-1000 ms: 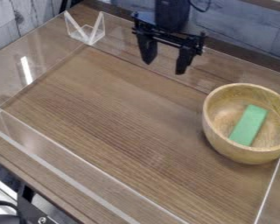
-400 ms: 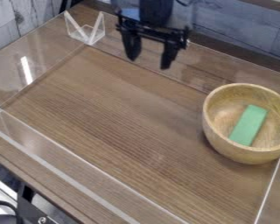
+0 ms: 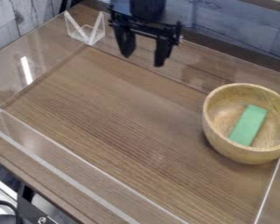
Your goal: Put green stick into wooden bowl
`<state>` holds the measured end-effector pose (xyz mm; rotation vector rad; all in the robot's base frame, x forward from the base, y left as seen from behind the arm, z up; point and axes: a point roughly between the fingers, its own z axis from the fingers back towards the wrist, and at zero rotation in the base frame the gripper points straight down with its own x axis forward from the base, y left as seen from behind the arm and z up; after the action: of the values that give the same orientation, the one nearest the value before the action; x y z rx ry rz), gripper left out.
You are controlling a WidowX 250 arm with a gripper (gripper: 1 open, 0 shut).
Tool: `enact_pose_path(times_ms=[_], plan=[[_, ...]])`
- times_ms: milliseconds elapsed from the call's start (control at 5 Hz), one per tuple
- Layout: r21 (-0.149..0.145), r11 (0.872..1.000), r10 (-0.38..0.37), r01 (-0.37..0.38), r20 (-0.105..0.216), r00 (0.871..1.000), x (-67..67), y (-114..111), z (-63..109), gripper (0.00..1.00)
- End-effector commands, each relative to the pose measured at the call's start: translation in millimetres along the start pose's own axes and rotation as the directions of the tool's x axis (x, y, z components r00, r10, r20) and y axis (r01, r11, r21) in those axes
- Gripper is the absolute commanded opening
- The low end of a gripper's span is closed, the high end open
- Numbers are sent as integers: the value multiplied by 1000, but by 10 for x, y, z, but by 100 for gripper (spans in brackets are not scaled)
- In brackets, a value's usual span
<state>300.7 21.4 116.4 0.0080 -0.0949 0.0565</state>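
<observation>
— So where is the green stick (image 3: 250, 124)?
— Lying flat inside the wooden bowl (image 3: 220, 131), at the right side of the surface (image 3: 108, 114).
— And the pincer (image 3: 143, 49)?
— Spread, holding nothing, up near the back edge, well apart from the bowl.

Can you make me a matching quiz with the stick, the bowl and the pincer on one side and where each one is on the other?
Column one:
1. stick
2. bowl
3. pincer

Column two:
A. raised over the far edge of the table, open and empty
B. lying inside the bowl
C. standing on the table at the right

Pairs: 1-B, 2-C, 3-A
</observation>
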Motion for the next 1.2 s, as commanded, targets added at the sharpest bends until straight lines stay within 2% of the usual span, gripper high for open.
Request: enact_pose_path(times_ms=[0,200,400,600,1000], plan=[[10,998,-57,56,45,997,9,-109,63,100],[12,996,-91,91,52,994,41,-76,13,100],[28,998,54,-55,53,997,71,63,3,100],[37,985,166,-169,60,984,119,192,4,100],[12,999,47,-48,76,996,99,160,212,100]])
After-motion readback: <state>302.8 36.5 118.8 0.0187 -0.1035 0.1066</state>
